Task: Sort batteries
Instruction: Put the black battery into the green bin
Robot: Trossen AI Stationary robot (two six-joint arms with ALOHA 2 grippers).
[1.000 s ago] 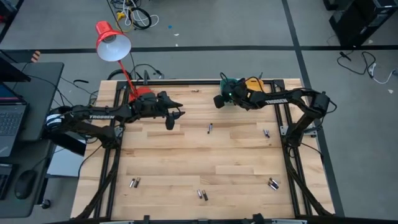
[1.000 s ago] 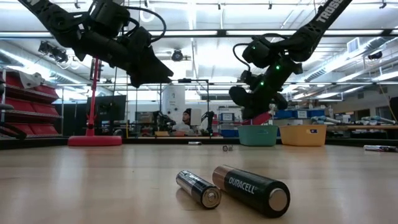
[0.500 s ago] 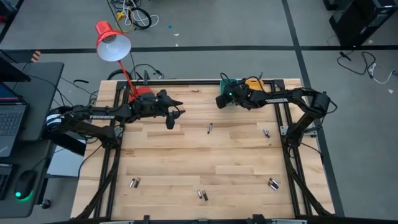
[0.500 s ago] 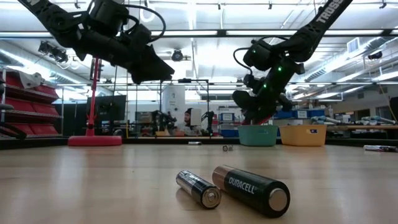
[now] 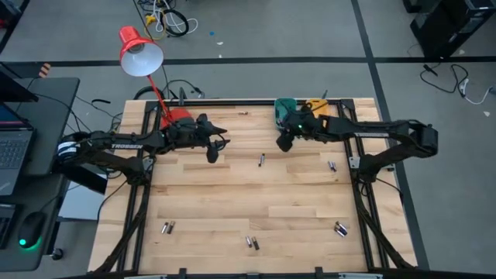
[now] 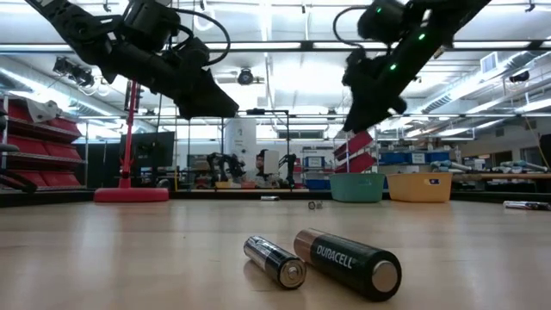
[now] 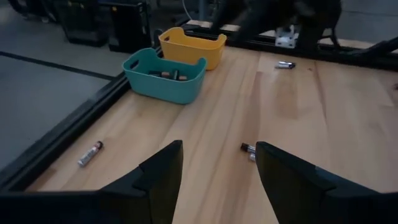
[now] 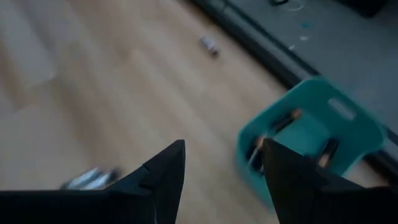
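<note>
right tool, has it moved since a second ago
Yes. In the high view the right tool has pulled back off the teal bin toward the table's middle, now over bare wood, nearer the loose battery.

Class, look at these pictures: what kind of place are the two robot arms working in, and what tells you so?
Most likely a robotics lab or workshop. A framed wooden table stands on a bare grey floor with loose cables, a laptop sits beside it, and the low view shows strip lights and shelving behind.
</note>
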